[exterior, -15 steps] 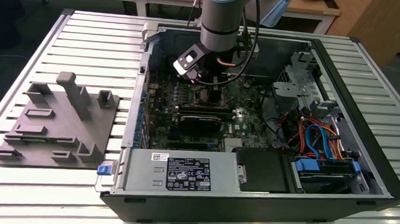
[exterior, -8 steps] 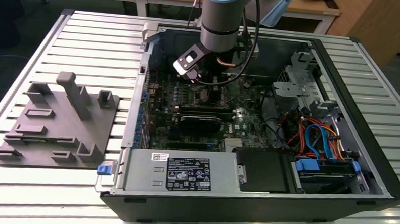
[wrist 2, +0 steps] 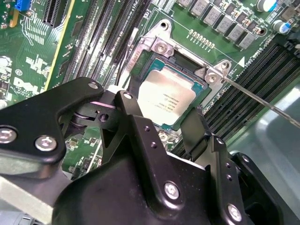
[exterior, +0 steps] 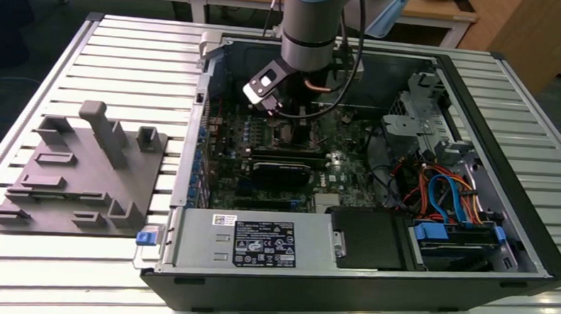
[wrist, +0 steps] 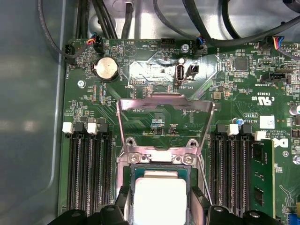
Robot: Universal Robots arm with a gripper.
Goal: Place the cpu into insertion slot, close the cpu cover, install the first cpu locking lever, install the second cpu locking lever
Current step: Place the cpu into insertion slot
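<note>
Nearest the lens in the second wrist view, the gripper: black fingers apart, one each side of the cpu, seemingly clear of its edges. The cpu lies silvery top up inside the insertion slot, flat as far as I can judge. The cpu cover stands raised on its hinge at one side of the slot, not closed. A thin wire locking lever angles away from one corner, unlatched. Long black memory slots flank the socket on both sides. In the exterior view the arm reaches down into the open computer case.

Judgement: the step in hand is seating the chip. Done well, it needs the chip square and level in the slot. The fingers should be kept wide so nothing nudges it, and clear of the lever wire and the upright cover.
</note>
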